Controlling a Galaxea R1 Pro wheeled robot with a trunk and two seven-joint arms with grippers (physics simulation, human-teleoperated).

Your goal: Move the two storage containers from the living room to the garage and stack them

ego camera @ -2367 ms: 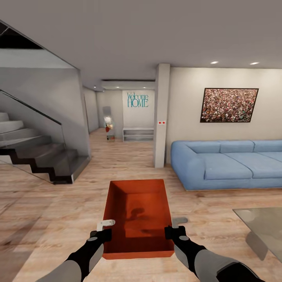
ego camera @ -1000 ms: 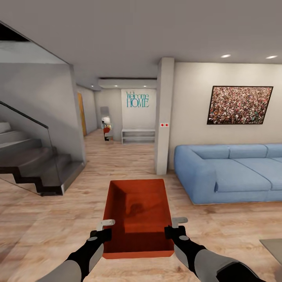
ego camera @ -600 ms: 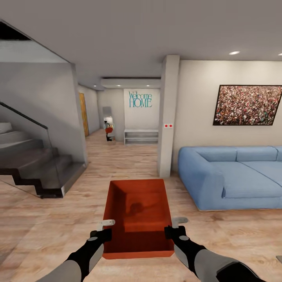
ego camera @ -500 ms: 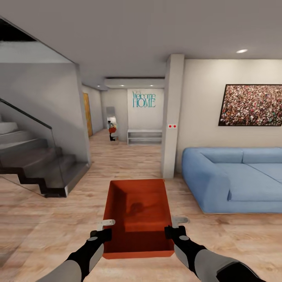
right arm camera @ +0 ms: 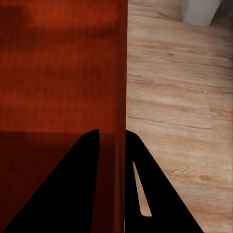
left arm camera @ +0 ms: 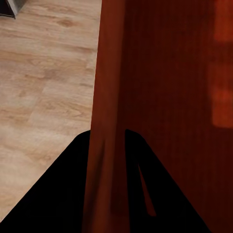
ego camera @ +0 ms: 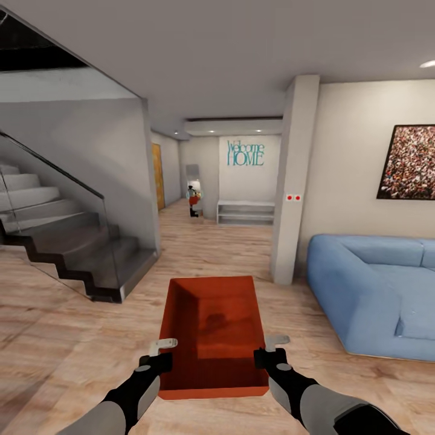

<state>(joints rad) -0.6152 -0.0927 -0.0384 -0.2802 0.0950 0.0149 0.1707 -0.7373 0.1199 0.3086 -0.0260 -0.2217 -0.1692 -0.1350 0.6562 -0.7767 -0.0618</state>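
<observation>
Wood-floored living room (ego camera: 72, 314), both tools clamping storage container (ego camera: 214, 326) walls

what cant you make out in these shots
- Container underside: head view, hidden by its own walls and floor.
- Sofa: head view, cut off by the right edge.
- Picture: head view, cut off by the right edge.
- Small red thing down the hall: head view, too small to identify.
- Stairs: head view, top cut off by the left edge.
- Second container, garage: not seen from here.
</observation>
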